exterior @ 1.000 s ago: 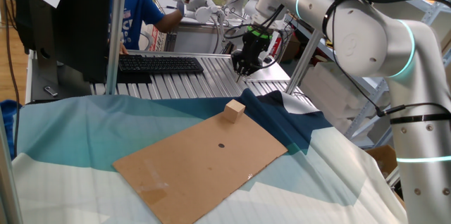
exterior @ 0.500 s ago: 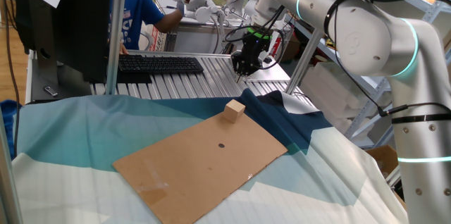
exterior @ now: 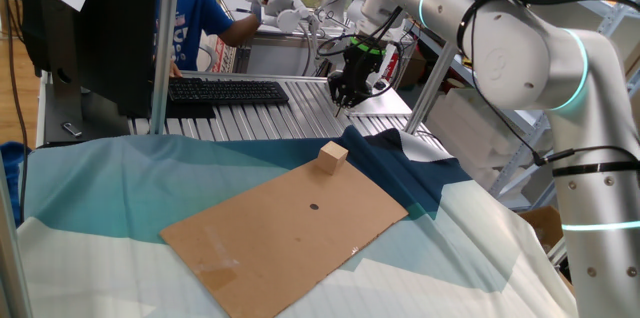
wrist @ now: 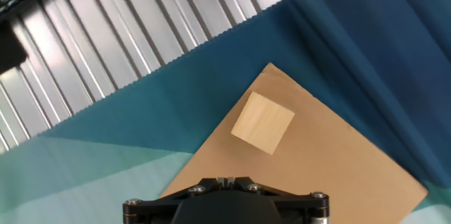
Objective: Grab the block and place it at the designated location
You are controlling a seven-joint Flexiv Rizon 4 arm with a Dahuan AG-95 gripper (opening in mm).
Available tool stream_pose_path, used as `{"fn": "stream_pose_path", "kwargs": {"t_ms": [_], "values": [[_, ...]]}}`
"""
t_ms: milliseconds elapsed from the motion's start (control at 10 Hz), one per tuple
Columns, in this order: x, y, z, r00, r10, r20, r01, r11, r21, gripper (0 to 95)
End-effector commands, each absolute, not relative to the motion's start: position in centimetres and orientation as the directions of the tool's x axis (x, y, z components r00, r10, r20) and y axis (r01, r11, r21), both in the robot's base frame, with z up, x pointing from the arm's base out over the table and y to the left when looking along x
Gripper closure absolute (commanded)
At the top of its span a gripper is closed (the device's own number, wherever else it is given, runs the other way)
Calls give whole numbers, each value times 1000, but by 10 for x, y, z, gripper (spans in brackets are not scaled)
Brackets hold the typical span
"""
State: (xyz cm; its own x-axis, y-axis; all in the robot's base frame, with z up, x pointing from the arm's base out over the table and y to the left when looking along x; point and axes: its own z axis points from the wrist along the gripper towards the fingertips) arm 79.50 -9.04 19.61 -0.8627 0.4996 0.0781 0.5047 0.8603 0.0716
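A small pale wooden block [exterior: 333, 157] sits on the far corner of a brown cardboard sheet [exterior: 280, 233], which has a small dark dot [exterior: 314, 207] near its middle. My gripper [exterior: 341, 99] hangs above and behind the block, over the ribbed metal surface, apart from it. The hand view looks down on the block [wrist: 262, 122] at the cardboard's [wrist: 338, 175] corner. There the gripper [wrist: 225, 179] shows only as two tips pressed together at the bottom edge, shut with nothing between them.
Blue and teal cloth [exterior: 110, 188] covers the table under the cardboard, with a dark blue fold [exterior: 415, 173] at the right. A ribbed metal surface [exterior: 270, 118] with a black keyboard [exterior: 225, 91] lies behind. A person in blue [exterior: 195, 18] is at the back left.
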Motion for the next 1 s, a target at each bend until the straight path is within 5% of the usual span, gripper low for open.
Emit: {"fn": "stream_pose_path", "kwargs": {"t_ms": [100,1000], "values": [[795,-91,196,-854,514,81,519,852,71,950],[795,-90,195,-819,565,102,573,817,70,950]]}}
